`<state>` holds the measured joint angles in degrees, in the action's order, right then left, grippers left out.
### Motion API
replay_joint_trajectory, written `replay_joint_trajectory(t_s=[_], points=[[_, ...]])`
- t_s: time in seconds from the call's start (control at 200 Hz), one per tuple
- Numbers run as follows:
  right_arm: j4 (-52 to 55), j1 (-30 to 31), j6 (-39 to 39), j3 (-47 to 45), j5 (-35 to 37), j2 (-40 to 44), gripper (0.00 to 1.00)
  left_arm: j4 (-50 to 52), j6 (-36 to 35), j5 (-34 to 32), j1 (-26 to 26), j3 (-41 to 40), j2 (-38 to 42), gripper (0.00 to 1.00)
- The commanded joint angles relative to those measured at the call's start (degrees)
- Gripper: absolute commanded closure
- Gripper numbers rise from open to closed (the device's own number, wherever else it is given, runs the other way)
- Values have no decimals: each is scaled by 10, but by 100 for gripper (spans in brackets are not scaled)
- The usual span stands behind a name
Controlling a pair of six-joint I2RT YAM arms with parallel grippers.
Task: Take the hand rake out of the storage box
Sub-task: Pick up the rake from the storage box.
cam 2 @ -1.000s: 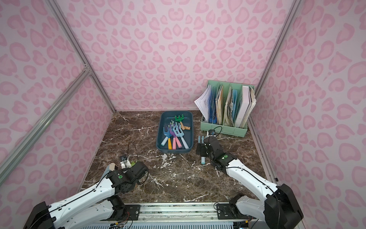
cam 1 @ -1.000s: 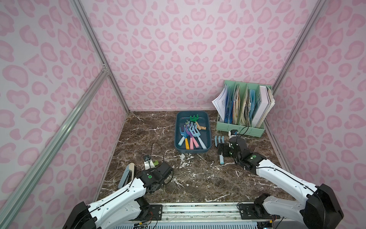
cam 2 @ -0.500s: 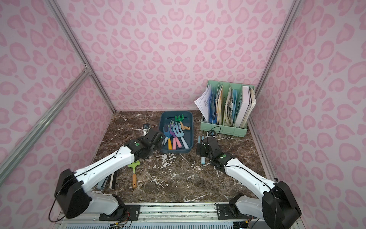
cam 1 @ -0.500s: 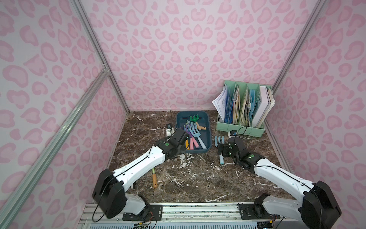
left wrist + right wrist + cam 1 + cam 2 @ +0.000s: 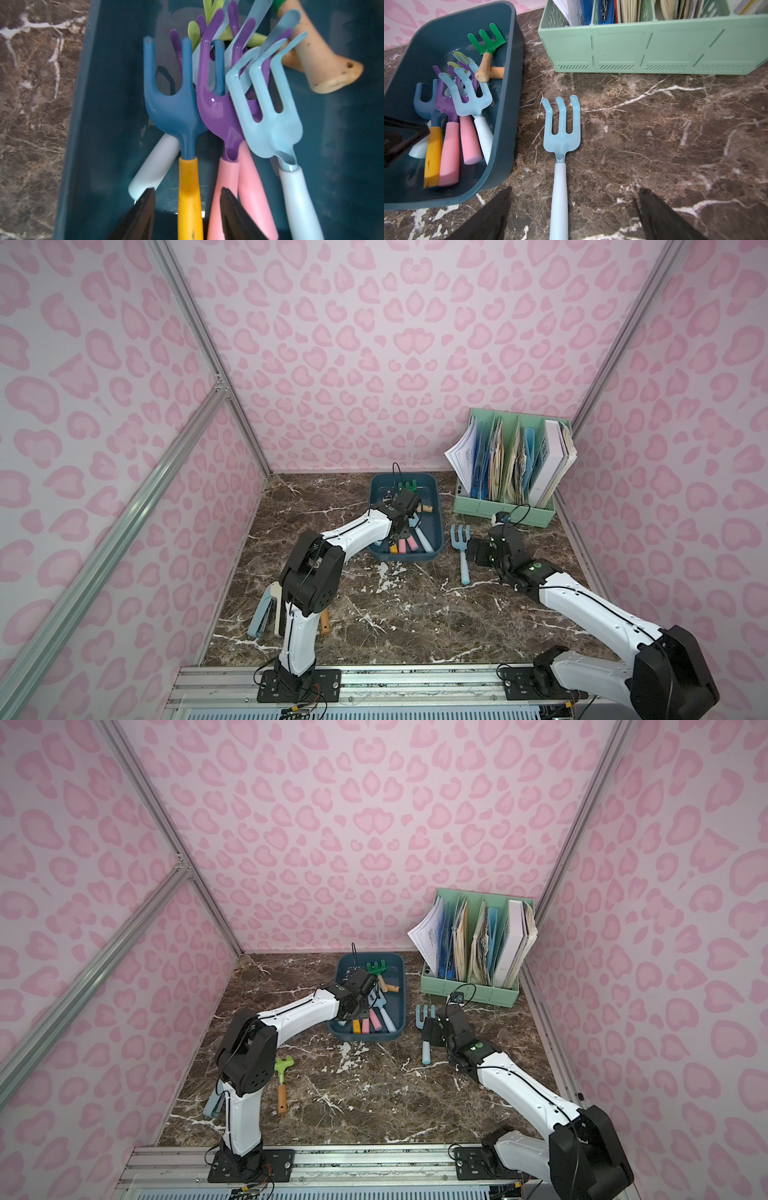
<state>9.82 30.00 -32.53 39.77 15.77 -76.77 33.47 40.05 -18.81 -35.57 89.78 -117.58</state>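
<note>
Since half a second back, my left gripper (image 5: pixel 400 531) has swung into the storage box (image 5: pixel 406 559), in a top view, low to reach handles; left wrist: jaws narrowed astride the yellow-handled hand rake (image 5: pixel 187 145), gaps showing, nothing clamped; right wrist: right gripper (image 5: pixel 575 189) gapes wide over a pale-blue rake (image 5: pixel 560 143) outside the box, idle I judge.

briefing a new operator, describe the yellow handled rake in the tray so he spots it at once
Beside the mint-green file organizer sits a dark teal storage box of hand rakes. Among the handles bunched at the end nearest the robot lies a hand rake with a dark blue three-pronged head. It alone has a yellow handle; its neighbours' are pink or white.
</note>
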Motion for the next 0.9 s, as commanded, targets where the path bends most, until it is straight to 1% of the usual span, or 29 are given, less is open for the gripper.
replay_joint_trajectory(t_s=[0.0, 0.05, 0.25, 0.415, 0.48, 0.565, 0.64, 0.67, 0.685, 0.75, 0.81, 0.895], points=[[-17, -3, 8, 1, -6, -8, 2, -1, -3, 19, 4, 5, -17, 54], [-15, -4, 8, 5, -4, -13, 2, -8, -3, 20, 7, 3, -21, 58], [-13, -4, 8, 7, -3, -20, 2, -2, -13, 22, 15, 20, -47, 58], [-16, -5, 8, 7, -5, -24, 2, 3, -13, 23, 18, 21, -49, 70], [-15, -5, 8, 8, -4, -25, 2, 6, -15, 20, 17, 20, -41, 69], [-16, -5, 8, 7, -4, -23, 2, 15, -22, 12, 17, 18, -25, 74], [-17, -5, 7, 6, -4, -21, 2, 23, -30, 0, 15, 16, -8, 84], [-17, -5, 7, 6, -4, -22, 2, 26, -33, -6, 15, 15, 0, 87], [-17, -5, 8, 6, -5, -22, 2, 27, -36, -7, 14, 15, 4, 90], [-17, -5, 7, 6, -5, -23, 2, 33, -44, -6, 14, 15, 14, 98], [-17, -5, 7, 7, -6, -24, 2, 43, -45, -10, 14, 18, 19, 99], [-17, -4, 7, 7, -5, -23, 2, 54, -46, -17, 14, 15, 33, 97]])
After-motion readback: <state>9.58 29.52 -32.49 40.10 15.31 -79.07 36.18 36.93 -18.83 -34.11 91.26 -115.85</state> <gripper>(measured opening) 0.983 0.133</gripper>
